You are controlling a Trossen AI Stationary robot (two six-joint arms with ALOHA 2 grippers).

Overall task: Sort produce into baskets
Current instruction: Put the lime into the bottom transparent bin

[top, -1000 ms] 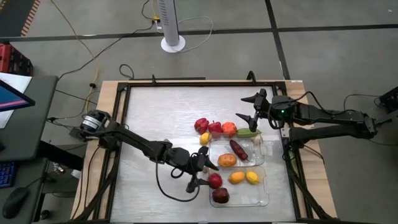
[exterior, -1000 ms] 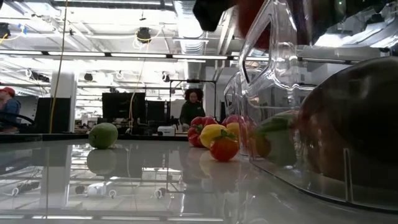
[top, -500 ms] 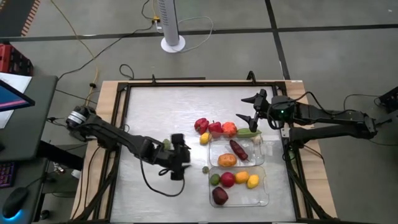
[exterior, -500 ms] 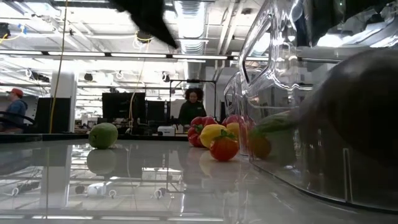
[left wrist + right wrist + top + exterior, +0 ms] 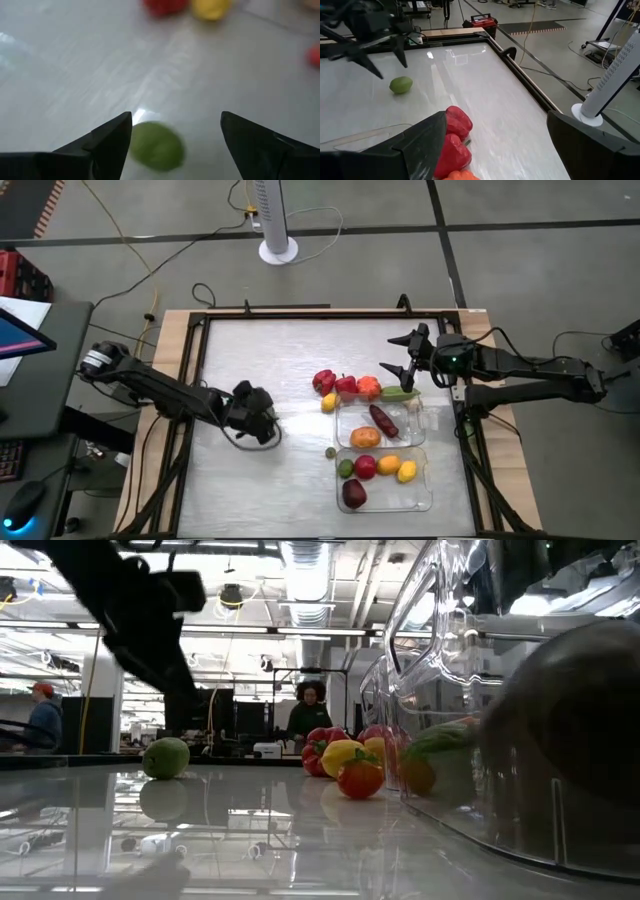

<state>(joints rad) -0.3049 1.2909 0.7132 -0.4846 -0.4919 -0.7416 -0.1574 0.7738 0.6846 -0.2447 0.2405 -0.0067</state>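
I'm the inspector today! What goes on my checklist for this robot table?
Surface: glossy white tabletop in a black frame.
Job's things: one clear plastic tray holds three toy pieces, the other clear plastic tray holds five. A round green toy fruit lies loose, and a red, orange and yellow toy cluster sits beside the trays.
Clutter: nothing seen.
Grippers: left tool open over the green fruit, not touching it. Right tool open near the cluster.
Cables: black cable loop on the table; yellow cable on the floor.
Surroundings: white fan stand; a person far behind.
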